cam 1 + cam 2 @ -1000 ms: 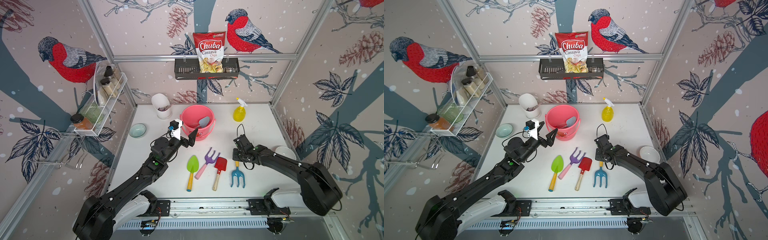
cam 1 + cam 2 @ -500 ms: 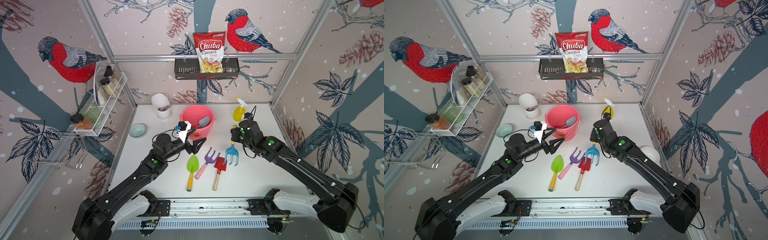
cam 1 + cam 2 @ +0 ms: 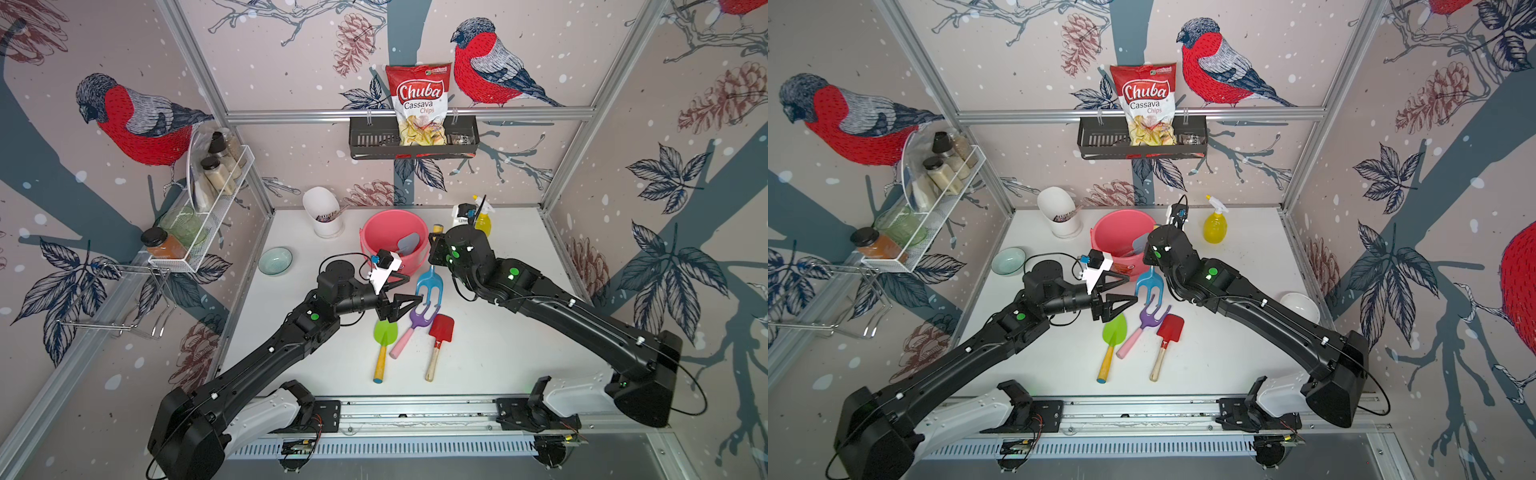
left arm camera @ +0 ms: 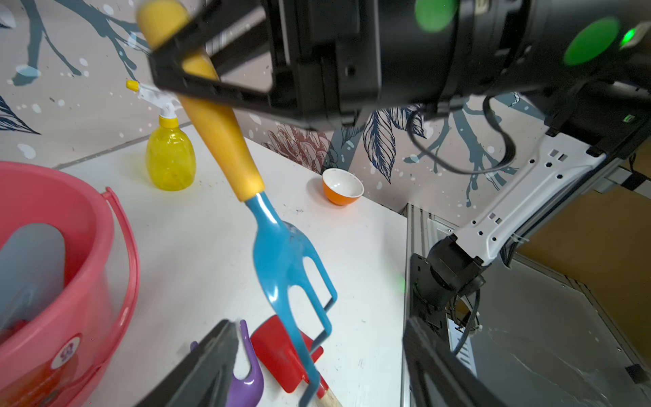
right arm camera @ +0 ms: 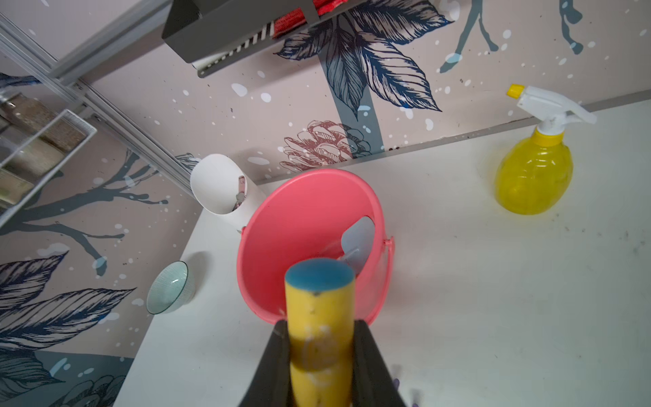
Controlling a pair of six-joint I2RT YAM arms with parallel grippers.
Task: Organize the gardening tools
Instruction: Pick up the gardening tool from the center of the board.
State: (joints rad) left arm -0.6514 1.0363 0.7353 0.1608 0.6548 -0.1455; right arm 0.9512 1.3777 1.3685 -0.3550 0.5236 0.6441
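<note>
Right gripper (image 5: pixel 320 356) was shut tight on the yellow handle (image 4: pixel 218 130) of the blue fork (image 3: pixel 430 286), close to the handle's top end. The blue fork hung down under it, prongs pointing down. A pink bucket (image 3: pixel 370 237) sat just beside that gripper, with the trowel (image 3: pixel 409 243) already inside. Left gripper (image 3: pixel 1130 289) was open and held nothing, and the blue prongs were right by its tips. Below it, on the table (image 3: pixel 498 353), lay the spade (image 3: pixel 385 332), the purple fork (image 3: pixel 417 320) and the shovel (image 3: pixel 441 328).

The blue fork looked to me like a light, hard plastic toy. Its fat round handle seemed the best place to hold. The handle looked smooth, so it might slip or swing. The prongs were thin and bent at the ends.
</note>
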